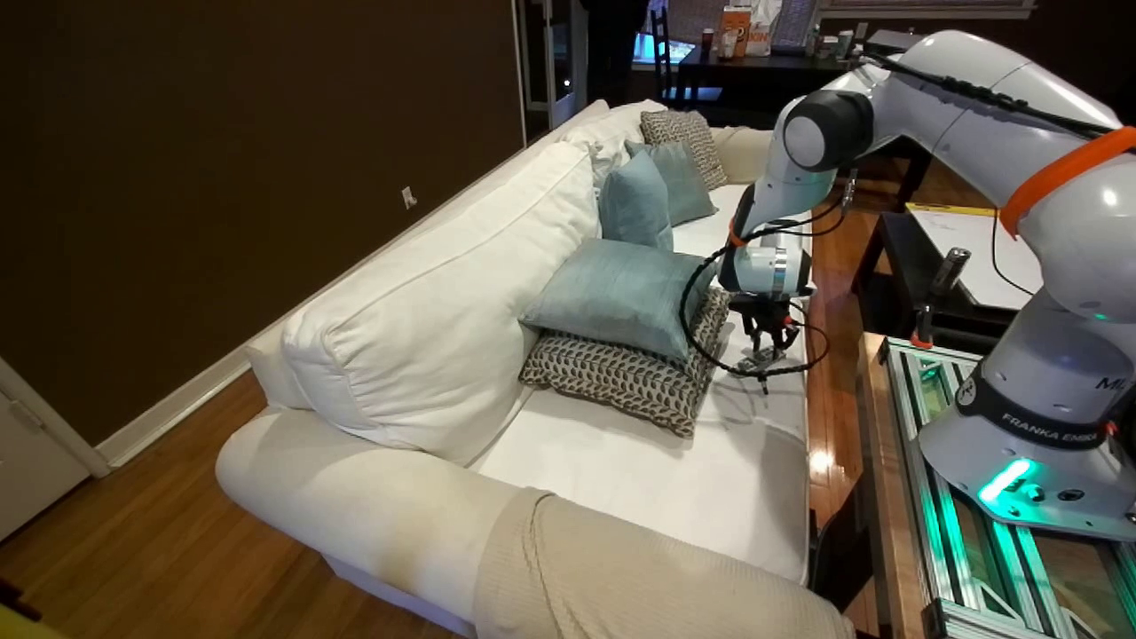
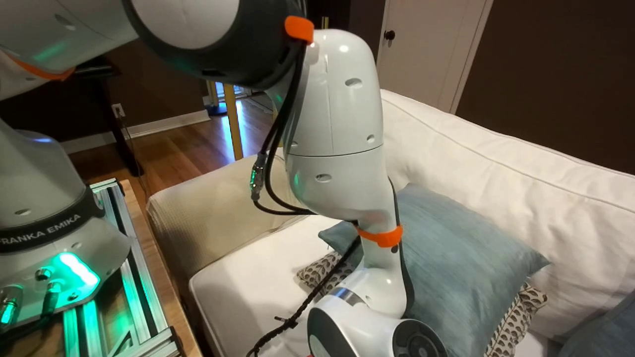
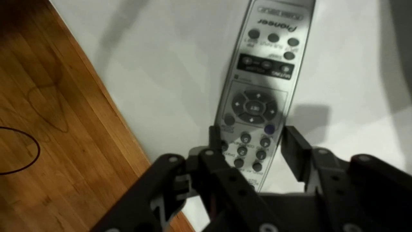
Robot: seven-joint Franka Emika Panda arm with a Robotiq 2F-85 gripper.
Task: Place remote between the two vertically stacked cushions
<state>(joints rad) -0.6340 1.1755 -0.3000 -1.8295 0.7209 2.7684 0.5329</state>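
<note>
Probable grasp stage: hand [image 3: 252, 138] part-closed astride remote [image 3: 262, 87] near blue cushion [image 1: 617, 293], firm hold unclear; next, lift and insert just beneath that cushion.

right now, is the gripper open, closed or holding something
Gripper: straddling the remote in the wrist view; can't tell whether it's clamped on it or only open around it.

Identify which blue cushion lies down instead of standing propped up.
The blue cushion atop a leaf-patterned cushion; behind it in an exterior view, the other blue cushions stand propped up.
</note>
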